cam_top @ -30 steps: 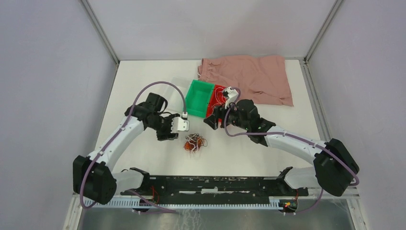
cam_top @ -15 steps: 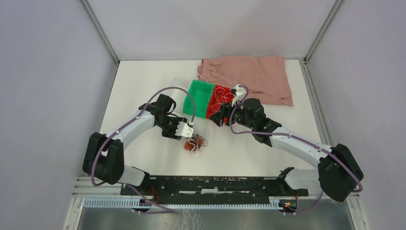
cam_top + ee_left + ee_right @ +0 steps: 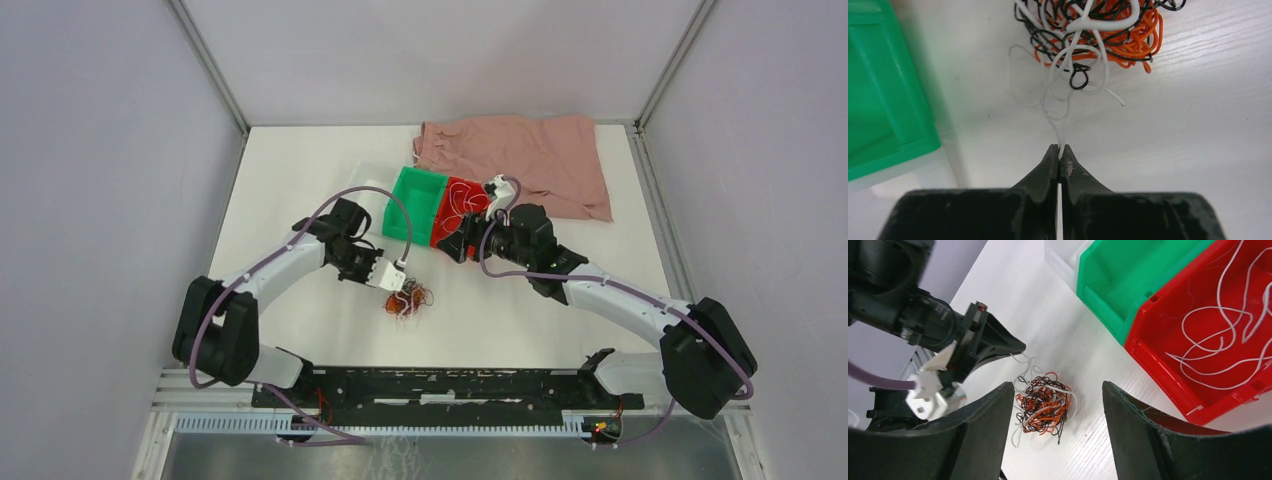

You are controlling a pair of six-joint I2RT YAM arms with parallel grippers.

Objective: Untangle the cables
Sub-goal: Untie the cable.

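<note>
Pinching a white strand (image 3: pixel 1060 131) between its tips, the left hand (image 3: pixel 1059 150) is clenched on a loop that trails out of the tangle (image 3: pixel 1098 35) of white, orange and black cables. The tangle lies on the counter (image 3: pixel 300 170), near the green bin (image 3: pixel 883 100) but not touching it. The right hand (image 3: pixel 1057 386) hangs beside the red bin (image 3: pixel 1148 360), released, jaws wide and holding nothing; its wrist view frames the tangle between the fingers. Loose white cables (image 3: pixel 1228 335) lie curled inside the red bin, which stands against the green one. A pink cloth (image 3: pixel 520 160) is spread behind both bins.
</note>
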